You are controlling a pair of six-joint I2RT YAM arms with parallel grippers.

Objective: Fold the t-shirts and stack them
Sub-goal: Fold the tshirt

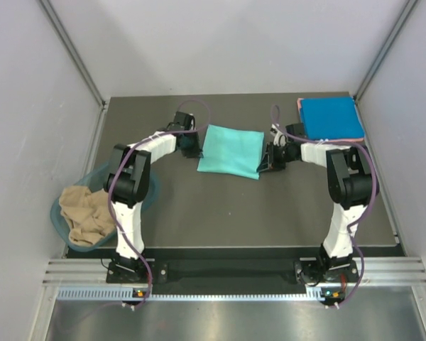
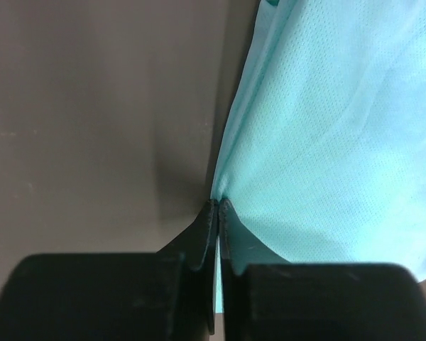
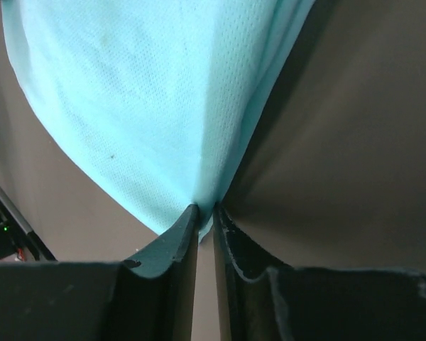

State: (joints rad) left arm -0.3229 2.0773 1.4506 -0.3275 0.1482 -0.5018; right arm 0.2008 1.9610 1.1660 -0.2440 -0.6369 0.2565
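Both claws (image 2: 219, 206) (image 3: 206, 210) tight on teal t-shirt (image 1: 231, 150)

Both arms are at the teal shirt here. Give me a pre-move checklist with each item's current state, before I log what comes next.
1. Left claw pinched on the teal shirt edge: ok.
2. Right claw pinched on the opposite edge: ok.
3. Every cloth layer caught in each pinch: cannot tell.
4. Teal shirt folded into a compact rectangle: ok, though it sits slightly skewed.
5. Top of the stack free: ok, the blue shirt lies flat at the far right with nothing on it.
6. Remaining work located: ok, the tan shirt is heaped unfolded in the tub.
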